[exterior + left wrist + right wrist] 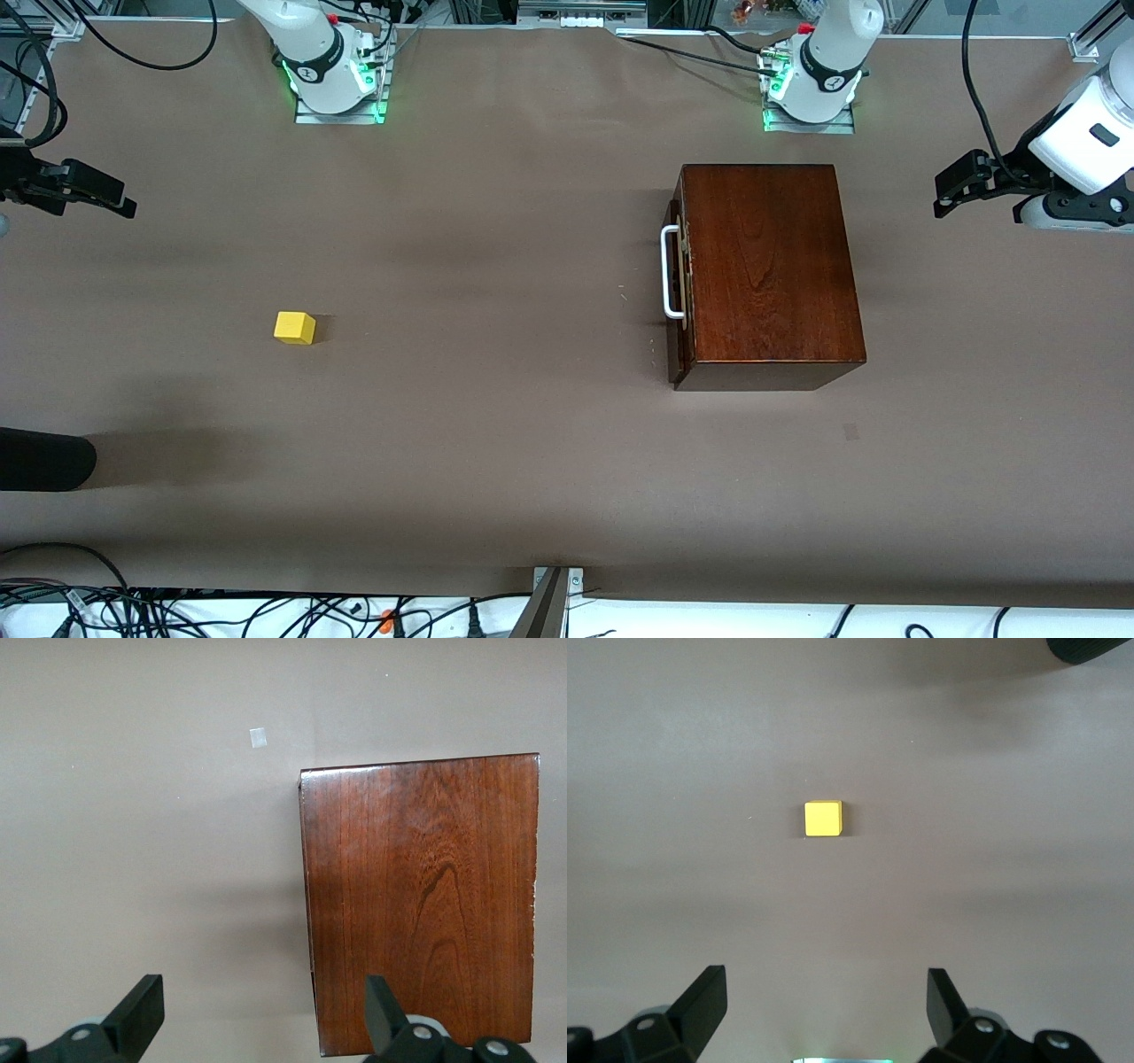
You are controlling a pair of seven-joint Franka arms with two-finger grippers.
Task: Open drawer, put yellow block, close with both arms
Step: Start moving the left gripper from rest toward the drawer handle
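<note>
- On the counter (532, 443), toward the left arm's end, the box (771, 266) is seen with the drawer (679, 292) fully pushed in; its white handle (671, 271) faces the right arm's end.
- Block (294, 327) is set on bare counter toward the right arm's end, well apart from the box, a little nearer the front camera than the handle.
- Left gripper (952, 190) is held in the air at the left arm's end of the counter, beside the box, not touching it. Fingers (142, 1014) are spread apart, nothing between them; the box top is seen below in the left wrist view.
- Right gripper (111, 199) is held in the air at the right arm's end. Fingers (704, 1001) are spread wide, nothing gripped; the block (823, 819) is seen on the counter below in the right wrist view, clear of the fingers.
- A small pale square mark (258, 738) is noted on the counter near the box.
</note>
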